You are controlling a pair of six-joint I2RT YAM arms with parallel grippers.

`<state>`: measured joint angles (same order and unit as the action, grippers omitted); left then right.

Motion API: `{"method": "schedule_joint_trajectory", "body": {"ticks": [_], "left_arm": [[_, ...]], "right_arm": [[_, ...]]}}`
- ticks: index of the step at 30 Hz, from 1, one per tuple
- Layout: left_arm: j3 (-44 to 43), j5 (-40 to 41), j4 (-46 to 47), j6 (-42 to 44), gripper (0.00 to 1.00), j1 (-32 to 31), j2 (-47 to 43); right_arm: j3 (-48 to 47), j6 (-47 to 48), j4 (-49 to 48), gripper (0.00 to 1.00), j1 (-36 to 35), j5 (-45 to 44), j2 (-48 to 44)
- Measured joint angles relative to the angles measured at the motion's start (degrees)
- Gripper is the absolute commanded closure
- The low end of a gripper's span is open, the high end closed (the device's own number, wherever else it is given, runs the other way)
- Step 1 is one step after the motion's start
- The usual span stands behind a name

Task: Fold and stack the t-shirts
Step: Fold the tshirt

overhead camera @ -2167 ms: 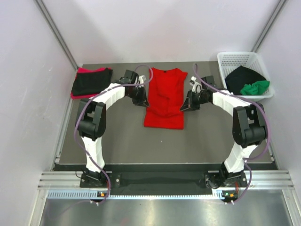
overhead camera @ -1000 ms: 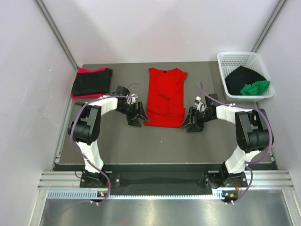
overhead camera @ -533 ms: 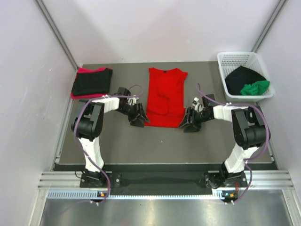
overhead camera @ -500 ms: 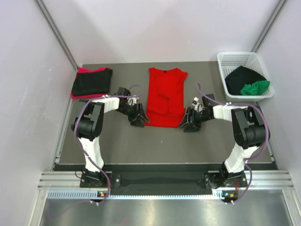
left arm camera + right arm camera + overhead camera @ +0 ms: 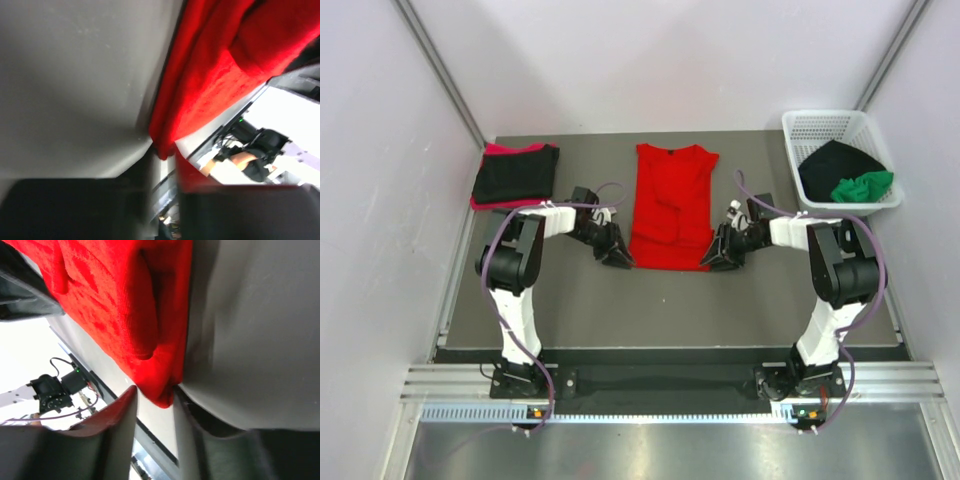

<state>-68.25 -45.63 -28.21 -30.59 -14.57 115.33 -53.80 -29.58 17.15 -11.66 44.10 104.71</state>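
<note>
**Both arms at the near hem of the red shirt**

- Bright red t-shirt (image 5: 670, 210) lies flat mid-table (image 5: 670, 310), collar to the far side. It looks folded into a narrow strip with the sleeves turned in. The near hem faces the arm bases.
- Left fingers (image 5: 616, 255) are low at the near-left hem corner. In the left wrist view, the tip of the red cloth (image 5: 210, 65) runs down into the narrow gap between the dark fingers (image 5: 75, 210). That view is blurred, so I cannot tell whether they are pinching it.
- Right fingers (image 5: 717, 260) are low at the near-right hem corner. In the right wrist view, the red corner (image 5: 115, 300) sits between the two fingers (image 5: 112, 430), with cloth not yet against both inner faces. They are closing on the corner.
- Far-left corner of the table holds a folded black t-shirt (image 5: 515, 172) on top of a pinkish red t-shirt (image 5: 480, 203), whose edge shows beneath.
- A white lattice basket (image 5: 820, 125) stands at the far right. In it lie a crumpled black t-shirt (image 5: 835, 165) and a bunched green t-shirt (image 5: 865, 185), the green one toward the near right.
</note>
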Motion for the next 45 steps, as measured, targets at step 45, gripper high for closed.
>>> {"method": "schedule_joint_trajectory", "body": {"ticks": [45], "left_arm": [[2.3, -2.1, -0.4, -1.2, 1.0, -0.6, -20.2]], "right_arm": [[-5.6, 10.1, 11.0, 0.99, 5.4, 1.2, -16.3]]}}
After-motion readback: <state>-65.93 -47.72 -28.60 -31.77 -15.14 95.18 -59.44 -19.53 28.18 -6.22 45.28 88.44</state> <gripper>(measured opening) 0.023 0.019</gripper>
